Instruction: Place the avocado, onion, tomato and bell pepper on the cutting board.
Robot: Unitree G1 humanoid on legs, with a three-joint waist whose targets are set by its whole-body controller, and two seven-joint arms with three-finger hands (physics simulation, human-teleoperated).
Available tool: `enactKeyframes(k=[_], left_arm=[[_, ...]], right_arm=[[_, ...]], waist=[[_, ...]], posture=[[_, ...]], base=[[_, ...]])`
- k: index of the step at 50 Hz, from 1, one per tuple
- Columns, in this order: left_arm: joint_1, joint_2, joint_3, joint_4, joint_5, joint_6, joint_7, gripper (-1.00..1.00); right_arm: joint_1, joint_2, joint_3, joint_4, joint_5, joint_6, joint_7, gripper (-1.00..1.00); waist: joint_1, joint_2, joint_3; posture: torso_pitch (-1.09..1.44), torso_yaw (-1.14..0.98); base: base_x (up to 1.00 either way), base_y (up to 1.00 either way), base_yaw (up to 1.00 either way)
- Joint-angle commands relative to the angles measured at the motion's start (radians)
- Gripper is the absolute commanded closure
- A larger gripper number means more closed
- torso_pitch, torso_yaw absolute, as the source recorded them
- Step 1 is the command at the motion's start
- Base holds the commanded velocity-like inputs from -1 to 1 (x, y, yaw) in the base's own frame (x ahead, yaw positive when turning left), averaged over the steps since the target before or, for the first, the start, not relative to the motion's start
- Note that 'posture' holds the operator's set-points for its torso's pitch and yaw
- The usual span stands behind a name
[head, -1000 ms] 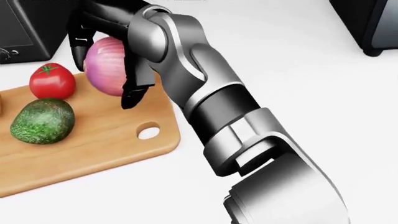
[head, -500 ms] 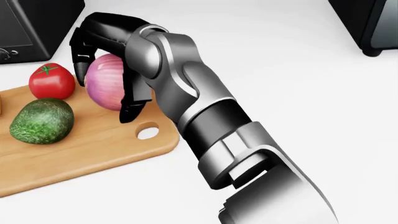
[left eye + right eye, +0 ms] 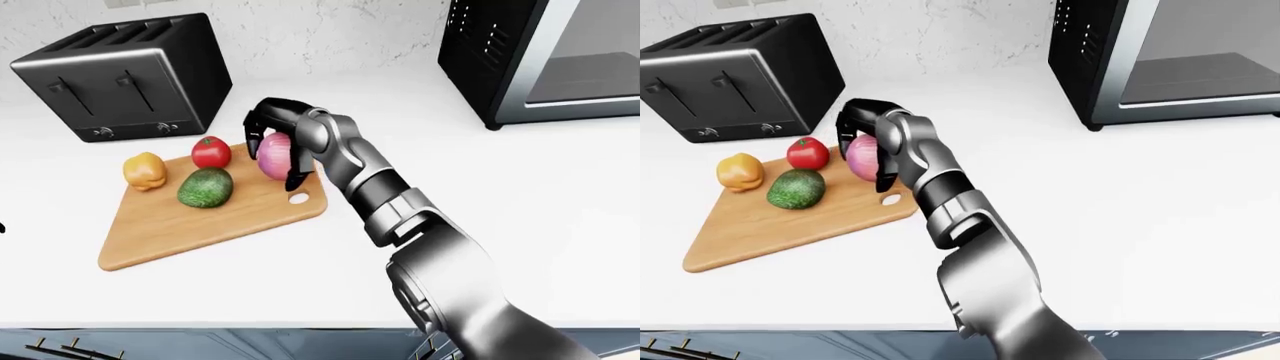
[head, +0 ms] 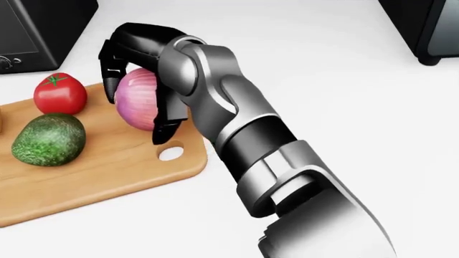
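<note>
While my right hand [image 4: 140, 80] curls its black fingers [image 4: 166, 131] around the onion [image 4: 138, 99], I see that bulb at the cutting board's [image 3: 190, 225] three o'clock end, just above the handle hole. The tomato [image 3: 210, 152] lies at the onion's nine o'clock, the avocado [image 3: 205, 187] at its eight, the bell pepper [image 3: 144, 170] beyond them. A toaster [image 3: 130, 75] stands at the board's twelve.

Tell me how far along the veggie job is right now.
Nearly done. The avocado, tomato and bell pepper already sit on the cutting board. The right robot hand is closed around the onion over the board's handle end. Left: set it down and let go.
</note>
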Motion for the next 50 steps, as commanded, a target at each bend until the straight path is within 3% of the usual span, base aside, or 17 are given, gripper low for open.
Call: enactKeyframes(k=[1, 26, 28, 31, 32, 35, 38, 50], left_arm=[[-0.017, 0.028, 0.024, -0.02, -0.011, -0.004, 0.017, -1.0], [-0.017, 0.032, 0.025, -0.013, -0.012, -0.006, 0.017, -1.0], [-0.018, 0.033, 0.025, -0.012, -0.013, -0.006, 0.017, -1.0], [-0.016, 0.033, 0.026, -0.012, -0.013, -0.007, 0.017, -1.0], [-0.016, 0.033, 0.027, -0.012, -0.013, -0.007, 0.017, -1.0], [-0.015, 0.033, 0.028, -0.013, -0.013, -0.007, 0.016, -1.0], [-0.015, 0.035, 0.029, -0.012, -0.014, -0.007, 0.016, -1.0], [-0.014, 0.04, 0.035, -0.013, -0.019, -0.006, 0.013, -1.0]], right_arm=[[-0.046, -0.003, -0.007, -0.042, 0.005, -0.016, -0.019, 1.0], [-0.018, 0.011, 0.001, -0.045, -0.012, -0.014, -0.004, 1.0], [-0.015, 0.012, 0.003, -0.049, -0.014, -0.011, 0.006, 0.78], [-0.011, 0.01, 0.003, -0.054, -0.016, -0.011, 0.019, 0.11], [-0.01, 0.011, 0.003, -0.056, -0.016, -0.01, 0.021, 0.03], [-0.007, 0.01, 0.003, -0.062, -0.017, -0.008, 0.031, -0.62], [-0.004, 0.009, 0.004, -0.067, -0.019, -0.007, 0.044, -0.95], [-0.006, 0.008, 0.004, -0.071, -0.023, -0.01, 0.057, -1.0]], waist=[[0.0, 0.012, -0.027], [0.0, 0.013, -0.027], [0.0, 0.013, -0.028], [0.0, 0.012, -0.027], [0.0, 0.012, -0.027], [-0.001, 0.012, -0.027], [-0.002, 0.013, -0.029], [0.001, 0.014, -0.029]], posture=[[0.0, 0.0], [0.0, 0.0], [0.0, 0.0], [0.0, 0.0], [0.0, 0.0], [0.0, 0.0], [0.0, 0.0], [0.0, 0.0]], base=[[0.0, 0.0, 0.0], [0.0, 0.0, 0.0], [0.0, 0.0, 0.0], [0.0, 0.0, 0.0], [0.0, 0.0, 0.0], [0.0, 0.0, 0.0], [0.0, 0.0, 0.0], [0.0, 0.0, 0.0]])
